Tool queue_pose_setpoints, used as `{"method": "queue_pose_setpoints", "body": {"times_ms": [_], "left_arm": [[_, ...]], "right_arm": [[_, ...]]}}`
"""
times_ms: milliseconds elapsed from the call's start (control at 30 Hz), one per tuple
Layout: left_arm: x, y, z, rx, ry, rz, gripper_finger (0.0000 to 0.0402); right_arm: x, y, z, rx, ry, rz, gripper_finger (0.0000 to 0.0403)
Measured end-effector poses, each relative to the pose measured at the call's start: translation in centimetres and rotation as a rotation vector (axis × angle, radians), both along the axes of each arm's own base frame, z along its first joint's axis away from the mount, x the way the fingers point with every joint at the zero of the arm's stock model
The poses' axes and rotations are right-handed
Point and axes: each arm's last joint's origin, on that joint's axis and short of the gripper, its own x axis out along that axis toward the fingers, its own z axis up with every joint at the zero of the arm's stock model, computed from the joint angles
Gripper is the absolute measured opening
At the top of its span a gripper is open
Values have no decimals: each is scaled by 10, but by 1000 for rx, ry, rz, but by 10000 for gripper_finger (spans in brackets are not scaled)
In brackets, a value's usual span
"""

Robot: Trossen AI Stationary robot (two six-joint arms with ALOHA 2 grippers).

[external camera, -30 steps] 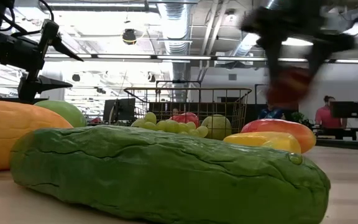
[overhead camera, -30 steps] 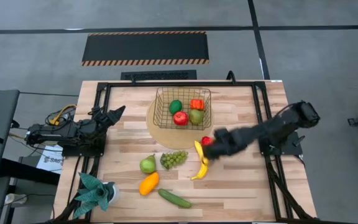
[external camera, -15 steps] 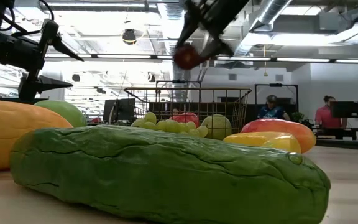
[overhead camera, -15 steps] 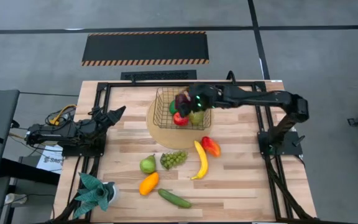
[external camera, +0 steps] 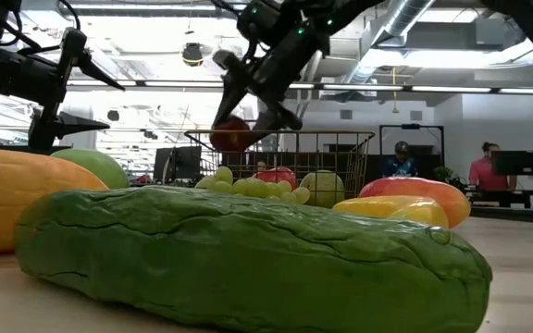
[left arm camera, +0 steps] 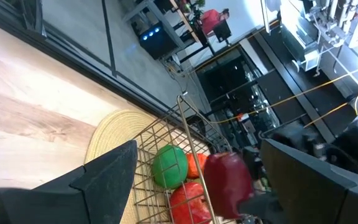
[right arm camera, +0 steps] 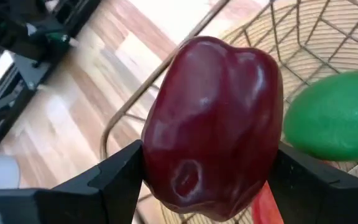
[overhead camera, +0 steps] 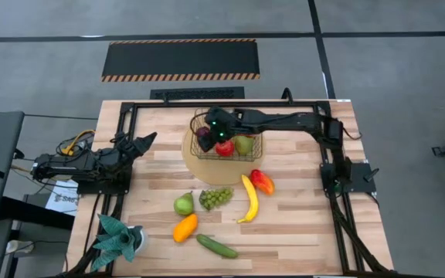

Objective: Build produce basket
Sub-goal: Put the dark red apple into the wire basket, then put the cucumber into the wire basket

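My right gripper (overhead camera: 209,133) is shut on a dark red apple (overhead camera: 204,137) over the left side of the dark wire basket (overhead camera: 259,123), which stands on a round tan mat. The low view shows the apple (external camera: 232,135) at rim height. A green fruit, a red apple, a yellow-green fruit and an orange-red piece lie in the basket. On the table lie the mango (overhead camera: 263,181), banana (overhead camera: 249,198), grapes (overhead camera: 215,198), pear (overhead camera: 183,205), an orange-yellow fruit (overhead camera: 185,228) and the cucumber (overhead camera: 217,246). My left gripper (overhead camera: 147,140) waits open at the table's left. My right gripper pinches the dark red apple between its two fingers, one finger (right arm camera: 107,177) on each of the apple's opposite sides (right arm camera: 160,162). The fingers slant down from the table's right. The apple is lifted clear, over the basket's left rim wire.
The teal potted plant (overhead camera: 118,239) stands at the near left corner. A black frame rail (overhead camera: 126,154) runs round the table. Bare wood lies right of the banana and mango. People show in the room far behind the table.
My right gripper, shut on the apple, has swung from above the mango and banana toward the far edge and left, across the basket to its left side, and is now at rim height. The apple travelled with it, clear of the table throughout.
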Motion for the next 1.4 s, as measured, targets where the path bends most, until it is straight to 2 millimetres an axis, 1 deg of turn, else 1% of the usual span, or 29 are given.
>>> {"method": "queue_pose_setpoints", "body": {"times_ms": [200, 267, 333, 533, 633, 767, 1000, 1267, 1333, 1400], "left_arm": [[0, 0, 0, -1, -1, 0, 328], [0, 0, 0, -3, -4, 1, 328], [0, 0, 0, -3, -4, 1, 328], [0, 0, 0, -3, -4, 1, 328], [0, 0, 0, -3, -4, 1, 328], [0, 0, 0, -4, -4, 2, 328], [0, 0, 0, -4, -5, 1, 328], [0, 0, 0, -5, -5, 0, 328], [0, 0, 0, -5, -6, 1, 328], [0, 0, 0, -6, -8, 0, 328]], "right_arm": [[4, -12, -7, 29, -10, -58, 306], [1, -12, -12, 42, 33, -68, 306], [2, -11, -10, 37, 14, -64, 306], [2, -4, -10, 8, 40, -89, 306], [1, -4, -11, 20, 54, -100, 307], [1, -3, -11, 17, 51, -94, 322], [2, -2, -11, 17, 51, -92, 364], [2, -2, -11, 33, 48, -75, 371], [-3, -1, -5, 93, 46, -30, 371], [-11, 1, 10, 159, 26, 24, 371]]}}
